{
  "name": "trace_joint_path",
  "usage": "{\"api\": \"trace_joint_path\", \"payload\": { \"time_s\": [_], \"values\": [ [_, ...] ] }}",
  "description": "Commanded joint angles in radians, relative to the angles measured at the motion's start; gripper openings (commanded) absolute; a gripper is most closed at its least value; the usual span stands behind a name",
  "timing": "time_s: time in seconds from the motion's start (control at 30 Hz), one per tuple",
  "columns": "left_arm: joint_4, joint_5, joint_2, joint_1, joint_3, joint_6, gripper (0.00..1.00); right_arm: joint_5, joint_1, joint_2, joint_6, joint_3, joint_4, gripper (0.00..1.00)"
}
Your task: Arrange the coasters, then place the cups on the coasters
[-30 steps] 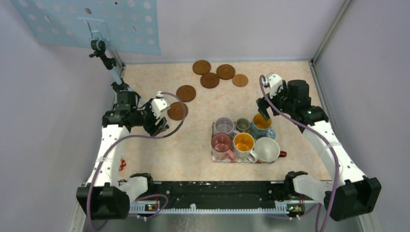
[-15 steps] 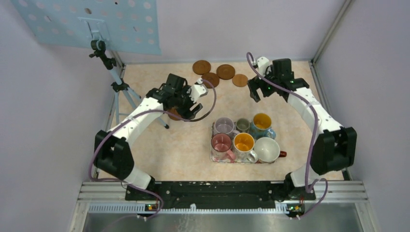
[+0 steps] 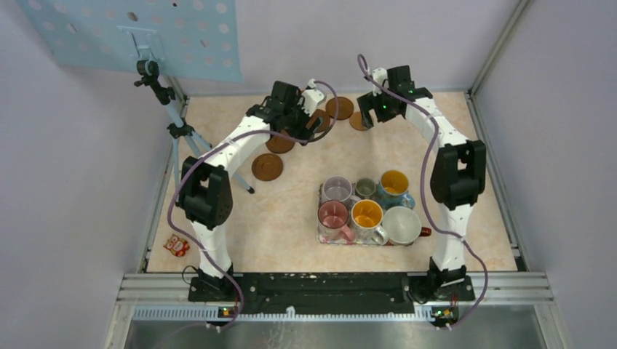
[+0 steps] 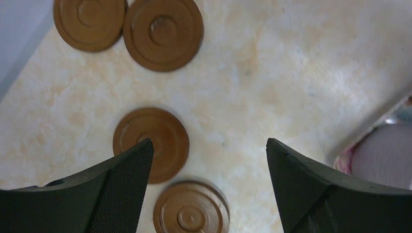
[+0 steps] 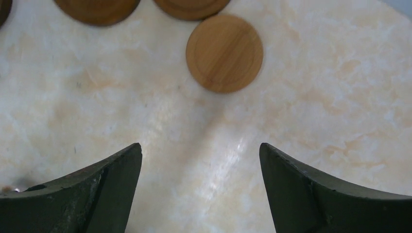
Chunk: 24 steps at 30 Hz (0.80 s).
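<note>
Several brown round coasters lie at the back of the table, among them one (image 3: 267, 166), another (image 3: 340, 107) and a paler one (image 5: 224, 52). My left gripper (image 3: 309, 125) hovers open over them; in the left wrist view a coaster (image 4: 191, 211) lies below the gap between its fingers (image 4: 131, 170), untouched. My right gripper (image 3: 366, 116) is open above bare table, just short of the pale coaster. Several cups stand together on the floral tray (image 3: 321, 237): pink (image 3: 332, 216), white with orange inside (image 3: 367, 215), wide white (image 3: 401, 224), lavender (image 3: 337, 189), grey-green (image 3: 365, 187), blue (image 3: 393, 183).
A small tripod (image 3: 174, 120) with pale blue legs stands at the back left under a blue perforated board (image 3: 131, 33). A little orange-red object (image 3: 174, 245) lies near the left front corner. Grey walls close the table on three sides.
Both arms have stretched from mid-table to the far side, over the coasters. The left gripper has opened wider. Coasters and cups have not moved.
</note>
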Motion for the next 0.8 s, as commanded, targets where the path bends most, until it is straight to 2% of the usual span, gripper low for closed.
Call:
{"api": "trace_joint_path", "payload": {
  "time_s": [0.0, 0.1, 0.13, 0.27, 0.37, 0.5, 0.77],
  "values": [
    [0.086, -0.058, 0.141, -0.002, 0.158, -0.069, 0.93, 0.080, 0.022, 0.134, 0.163, 0.239, 0.016, 0.89],
    [0.142, -0.164, 0.268, 0.000, 0.288, -0.122, 0.95, 0.116, 0.023, 0.238, 0.242, 0.395, -0.005, 0.87],
    [0.153, -0.238, 0.320, 0.000, 0.341, -0.139, 0.95, 0.130, 0.024, 0.265, 0.282, 0.420, -0.003, 0.87],
    [0.218, -0.448, 0.500, 0.007, 0.526, -0.203, 0.94, 0.191, 0.035, 0.272, 0.319, 0.389, 0.138, 0.85],
    [0.292, -0.441, 0.576, 0.033, 0.578, -0.241, 0.93, 0.201, 0.055, 0.290, 0.284, 0.362, 0.246, 0.84],
    [0.406, -0.408, 0.613, 0.074, 0.587, -0.277, 0.90, 0.250, 0.090, 0.368, 0.258, 0.433, 0.292, 0.84],
    [0.488, -0.299, 0.674, 0.143, 0.664, -0.367, 0.86, 0.356, 0.124, 0.492, 0.257, 0.488, 0.421, 0.84]
  ]
}}
